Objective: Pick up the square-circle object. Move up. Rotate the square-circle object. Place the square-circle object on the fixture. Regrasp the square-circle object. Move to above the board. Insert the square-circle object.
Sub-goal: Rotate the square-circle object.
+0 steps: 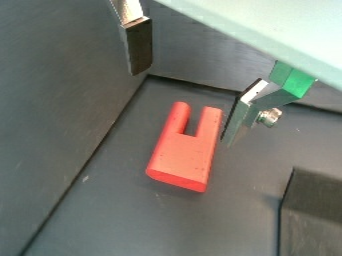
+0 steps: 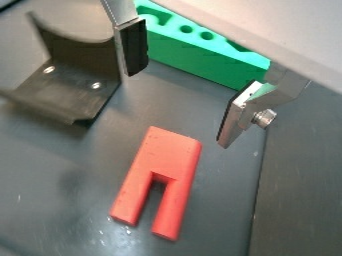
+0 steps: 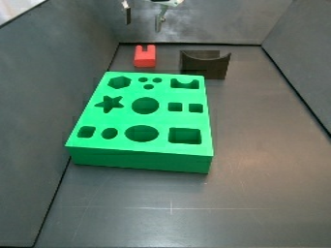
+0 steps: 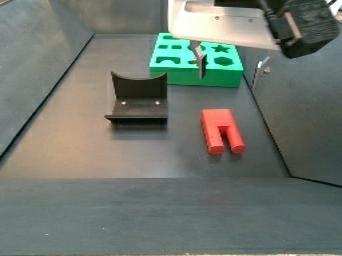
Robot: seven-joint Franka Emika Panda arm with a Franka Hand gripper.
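The square-circle object (image 1: pixel 183 147) is a small red block with two prong legs, lying flat on the dark floor in both wrist views (image 2: pixel 158 183) and both side views (image 3: pixel 145 55) (image 4: pixel 221 131). My gripper (image 1: pixel 187 80) hangs above it, open, with nothing between its fingers (image 2: pixel 134 48); it also shows in both side views (image 3: pixel 143 15) (image 4: pixel 227 64). The fixture (image 4: pixel 136 98), a dark notched block (image 3: pixel 204 62), stands beside the red block (image 2: pixel 67 75). The green board (image 3: pixel 145 119) with shaped holes lies further along the floor (image 4: pixel 197 58) (image 2: pixel 201 52).
Dark walls enclose the floor on the sides (image 3: pixel 58 58) (image 4: pixel 40 70). The red block lies between the fixture and a side wall (image 4: pixel 301 120).
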